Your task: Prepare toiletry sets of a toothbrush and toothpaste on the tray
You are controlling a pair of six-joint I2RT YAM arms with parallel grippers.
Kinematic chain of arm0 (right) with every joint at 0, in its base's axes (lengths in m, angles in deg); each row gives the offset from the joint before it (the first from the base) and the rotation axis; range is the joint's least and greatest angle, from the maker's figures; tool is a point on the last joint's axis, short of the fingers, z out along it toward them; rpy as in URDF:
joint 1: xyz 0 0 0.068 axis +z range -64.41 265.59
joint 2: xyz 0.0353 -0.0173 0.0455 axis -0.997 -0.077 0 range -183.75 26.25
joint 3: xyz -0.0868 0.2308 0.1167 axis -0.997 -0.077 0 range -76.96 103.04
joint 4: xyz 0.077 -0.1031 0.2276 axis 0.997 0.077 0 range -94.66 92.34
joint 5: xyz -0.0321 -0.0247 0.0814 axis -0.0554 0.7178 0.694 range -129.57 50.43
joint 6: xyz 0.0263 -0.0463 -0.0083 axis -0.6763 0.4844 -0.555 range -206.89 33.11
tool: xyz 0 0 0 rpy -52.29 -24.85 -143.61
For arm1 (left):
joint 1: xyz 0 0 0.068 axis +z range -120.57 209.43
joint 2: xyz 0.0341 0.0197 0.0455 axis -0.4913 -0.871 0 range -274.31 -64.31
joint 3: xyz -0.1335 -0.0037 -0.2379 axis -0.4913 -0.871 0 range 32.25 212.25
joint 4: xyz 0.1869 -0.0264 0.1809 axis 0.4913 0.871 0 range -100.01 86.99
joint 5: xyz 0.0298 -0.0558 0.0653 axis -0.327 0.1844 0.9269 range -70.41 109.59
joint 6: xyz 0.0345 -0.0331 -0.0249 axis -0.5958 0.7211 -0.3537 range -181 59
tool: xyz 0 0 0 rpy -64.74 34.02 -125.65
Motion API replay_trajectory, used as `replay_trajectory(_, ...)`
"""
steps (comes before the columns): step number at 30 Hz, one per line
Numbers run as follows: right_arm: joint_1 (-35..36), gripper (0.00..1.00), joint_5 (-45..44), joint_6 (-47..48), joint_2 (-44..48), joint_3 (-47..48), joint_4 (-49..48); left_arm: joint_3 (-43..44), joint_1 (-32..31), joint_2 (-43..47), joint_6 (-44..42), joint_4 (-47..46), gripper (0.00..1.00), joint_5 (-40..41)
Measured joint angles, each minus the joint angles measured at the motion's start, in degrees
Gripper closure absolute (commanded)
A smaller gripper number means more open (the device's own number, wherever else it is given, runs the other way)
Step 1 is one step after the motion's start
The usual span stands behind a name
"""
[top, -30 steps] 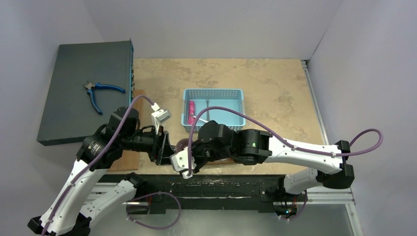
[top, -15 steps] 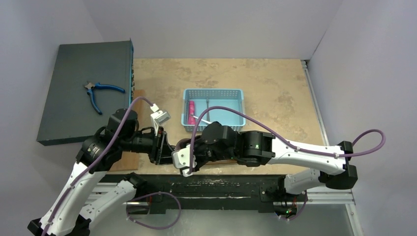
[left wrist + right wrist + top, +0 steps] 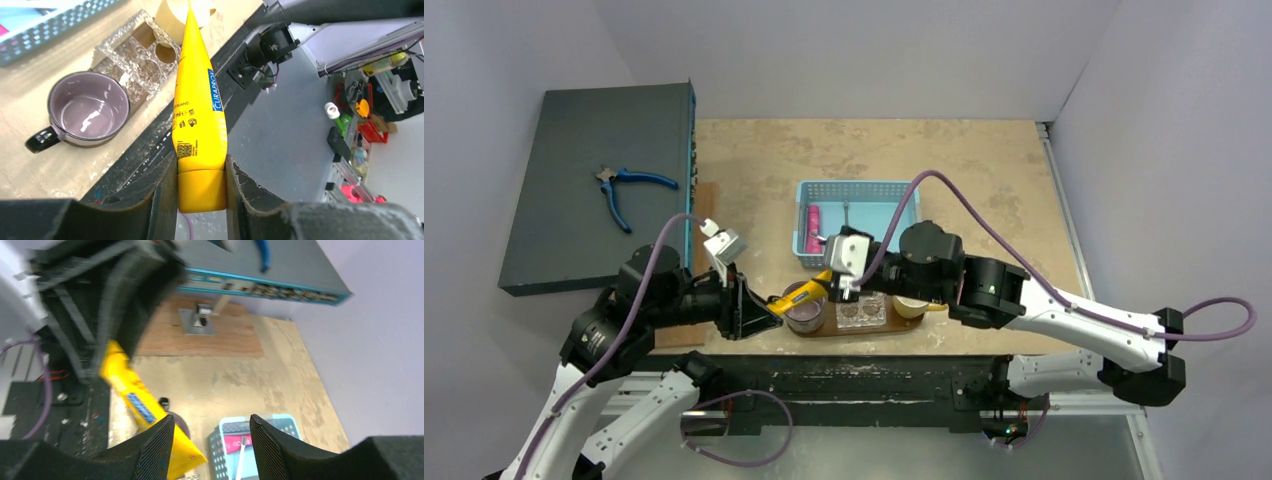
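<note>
The yellow toothpaste (image 3: 801, 294) (image 3: 198, 105) hangs above the table's near edge, and my left gripper (image 3: 769, 305) (image 3: 200, 170) is shut on its cap end. Its flat end points toward the dark tray (image 3: 924, 323). My right gripper (image 3: 842, 285) (image 3: 210, 422) stands open just beyond that flat end, apart from the yellow tube (image 3: 145, 415), with nothing between its fingers. The pink toothpaste (image 3: 812, 228) (image 3: 235, 442) and the pale toothbrush (image 3: 844, 226) (image 3: 240, 455) lie in the blue basket (image 3: 904, 190).
On the tray stand a purple mug (image 3: 806, 312) (image 3: 87, 107), a glittery holder with round holes (image 3: 862, 312) (image 3: 137, 50) and a pale round cup (image 3: 911, 305). Blue-handled pliers (image 3: 624, 190) lie on a dark grey box (image 3: 574, 150) at the far left. A lighter wooden board (image 3: 200, 337) lies beside that box.
The right gripper opened, let go of the yellow tube and drew up and away from the table's near edge. The left gripper closed on the tube's cap end and pulled slightly left with it.
</note>
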Motion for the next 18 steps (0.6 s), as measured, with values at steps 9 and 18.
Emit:
replay_trajectory(9, -12.8, 0.35, 4.5, -14.5, -0.5, 0.0, -3.6, -1.0, 0.0, 8.1, 2.4, -4.2, 1.00, 5.2)
replay_trajectory(18, -21.0, 0.33, 20.5, -27.1, -2.1, 0.0, -7.1, -3.4, 0.0, 14.3, 5.5, -7.6, 1.00, 7.6)
